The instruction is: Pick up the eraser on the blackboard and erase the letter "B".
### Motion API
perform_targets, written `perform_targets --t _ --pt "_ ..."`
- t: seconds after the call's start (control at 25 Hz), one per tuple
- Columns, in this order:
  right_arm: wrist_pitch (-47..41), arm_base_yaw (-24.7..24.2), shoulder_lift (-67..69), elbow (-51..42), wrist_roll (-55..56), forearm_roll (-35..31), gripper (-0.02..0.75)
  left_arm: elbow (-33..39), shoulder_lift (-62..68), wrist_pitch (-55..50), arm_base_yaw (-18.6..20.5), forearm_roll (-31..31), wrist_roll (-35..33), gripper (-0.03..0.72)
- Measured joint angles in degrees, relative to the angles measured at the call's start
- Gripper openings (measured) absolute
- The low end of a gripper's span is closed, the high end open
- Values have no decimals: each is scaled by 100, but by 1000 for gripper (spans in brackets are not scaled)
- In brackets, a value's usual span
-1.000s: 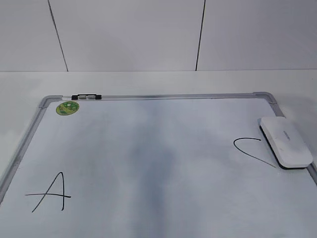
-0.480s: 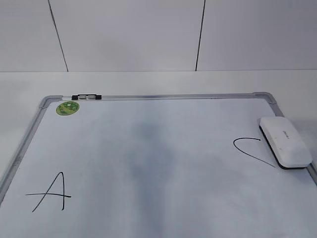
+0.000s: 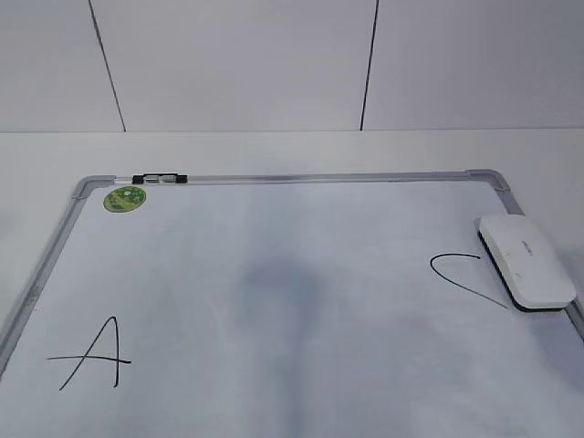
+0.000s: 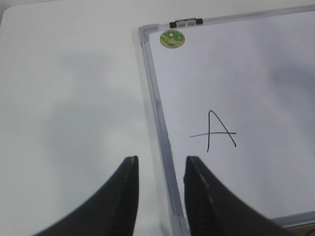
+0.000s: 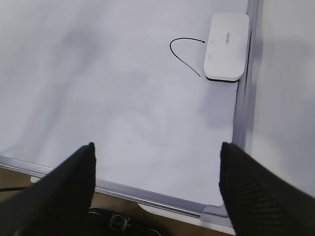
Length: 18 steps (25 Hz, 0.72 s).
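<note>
the table (image 3: 274, 146) is white and carries the board (image 3: 274, 301), a white dry-erase sheet in a grey frame lying flat; a soft grey shadow spreads over the board's middle, and no b shows there; the wall (image 3: 237, 64) behind is pale, with 2 dark seams running down it; the eraser (image 3: 526, 260) is a white rounded block with a dark underside, resting on the board at its right edge, just inside the frame and below the far right corner; its near left corner lies just clear of the right end of the c (image 3: 461, 271), a thin black curve open toward the eraser; the a (image 3: 91, 358) sits well apart, near the board's left front; the left gripper (image 4: 160, 169) hangs over the board's left frame with its 2 dark fingers partly apart and nothing between them; the right gripper (image 5: 156, 157) hangs above the near frame, jaws spread wide and empty, well short of the eraser; a clip (image 3: 159, 179) sits on the far frame; a round green sticker (image 3: 124, 198) lies just below it.
</note>
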<state>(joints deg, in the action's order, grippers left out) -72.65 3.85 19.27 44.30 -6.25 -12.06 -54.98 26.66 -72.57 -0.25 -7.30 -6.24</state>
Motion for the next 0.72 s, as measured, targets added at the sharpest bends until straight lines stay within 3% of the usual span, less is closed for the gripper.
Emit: perform_targets --t 0.32,0.72 --pt "0 10 -813 -708 -206 8 587 1296 -1352 -10 0 -11 -387 243" --pt "513 10 -1765 -1327 -306 546 587 1892 -2598 -35 0 -47 -527 243"
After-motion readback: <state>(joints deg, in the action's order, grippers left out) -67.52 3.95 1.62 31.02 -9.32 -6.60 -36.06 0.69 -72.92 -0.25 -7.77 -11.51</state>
